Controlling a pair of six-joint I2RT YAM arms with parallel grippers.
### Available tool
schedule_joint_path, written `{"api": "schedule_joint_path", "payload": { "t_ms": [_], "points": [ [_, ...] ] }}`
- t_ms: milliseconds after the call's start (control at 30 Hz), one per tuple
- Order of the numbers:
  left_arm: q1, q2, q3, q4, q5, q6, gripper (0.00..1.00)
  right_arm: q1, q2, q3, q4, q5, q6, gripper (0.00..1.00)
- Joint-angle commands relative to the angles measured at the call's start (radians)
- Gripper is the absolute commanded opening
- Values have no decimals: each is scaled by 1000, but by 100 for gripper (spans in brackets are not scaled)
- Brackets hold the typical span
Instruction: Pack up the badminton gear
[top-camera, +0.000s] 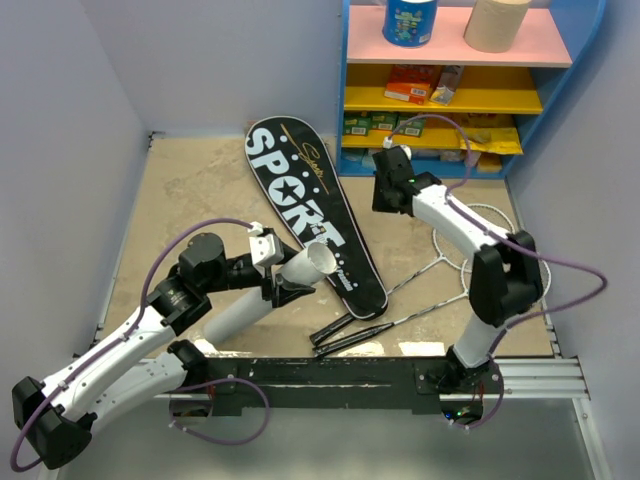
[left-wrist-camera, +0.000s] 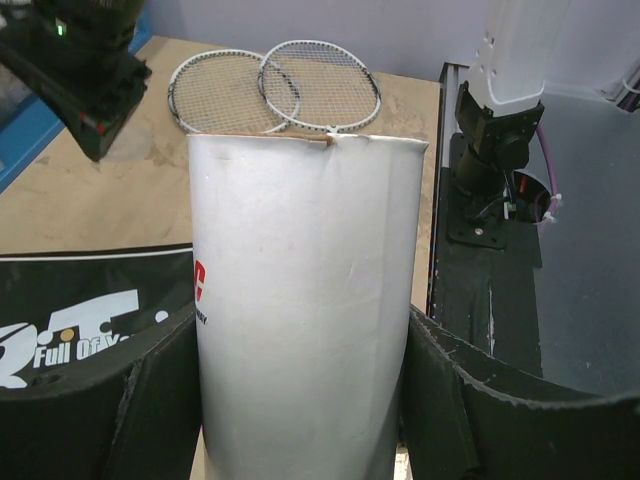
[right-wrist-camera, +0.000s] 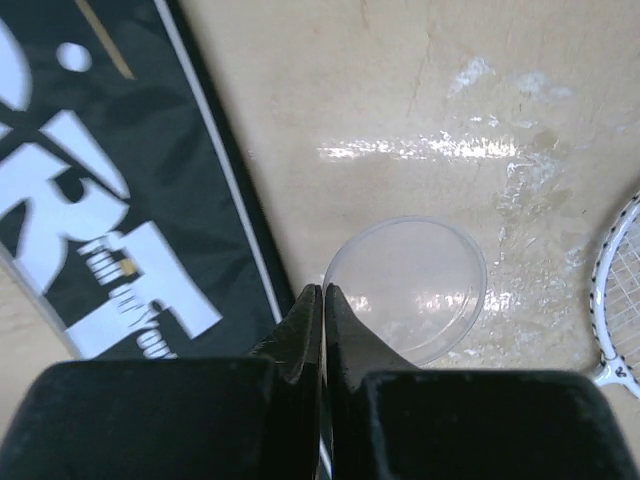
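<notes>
While left claw (left-wrist-camera: 300, 400) clasps white tube (left-wrist-camera: 300, 260), base cut off, right claw (right-wrist-camera: 322, 295) pressed together at clear lid (right-wrist-camera: 415, 285)

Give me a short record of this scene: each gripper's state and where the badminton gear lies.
left gripper: closed around the white tube, tube held tilted
right gripper: shut, tips at the edge of the clear lid
bag: flat on the table
rackets: on the table right of the bag, heads overlapping
</notes>
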Motion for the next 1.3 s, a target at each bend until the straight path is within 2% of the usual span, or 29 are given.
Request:
{"api": "schedule_joint_path", "payload": {
  "t_ms": [0, 167, 367, 567, 933, 1267],
  "points": [
    [-3, 5, 45, 47, -6, 1, 5, 5, -170, -28, -14, -99, -20, 0],
    [-4, 15, 49, 44, -8, 3, 5, 47, -354, -43, -48, -186, -44, 0],
    [-3, 36, 52, 47, 12, 0, 5, 171, -516, -39, -68, -315, -52, 1],
    [-4, 59, 53, 47, 31, -3, 5, 211, -656, -54, -54, -540, -34, 3],
    [-4, 62, 55, 55, 92, -5, 5, 214, -727, -85, -28, -879, -41, 4],
    [-4, 38, 50, 64, 114, -6, 6, 229, -754, -131, 32, -987, -11, 6]
  ]
}}
